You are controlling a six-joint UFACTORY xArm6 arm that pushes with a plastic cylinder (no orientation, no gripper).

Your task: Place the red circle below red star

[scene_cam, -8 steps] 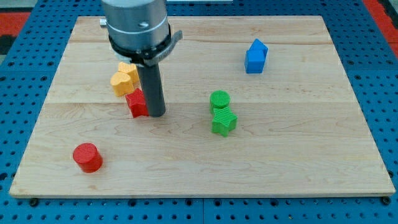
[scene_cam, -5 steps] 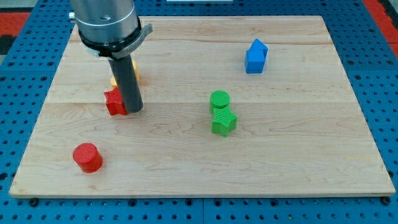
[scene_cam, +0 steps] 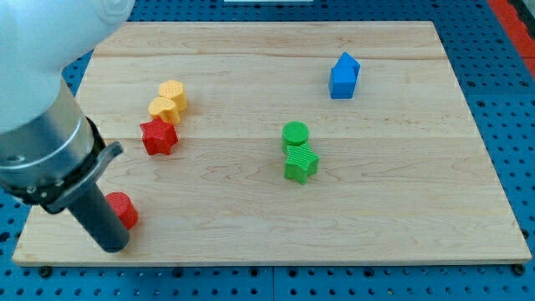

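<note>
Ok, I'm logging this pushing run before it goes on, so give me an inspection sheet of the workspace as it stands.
Surface: wooden board, flat, lying on a blue pegboard.
Job's things: red circle near the view's bottom left; red star above it, slightly to the view's right, apart from it.
Clutter: yellow block just above the red star; green circle touching green star below it; blue block at the view's upper right.
Tip: my tip sits at the red circle's lower left, against it or nearly so.
Cables: nothing seen.
Surroundings: red patch at the view's top right.

red circle: left part hidden by rod | arm: cut off top-left
</note>
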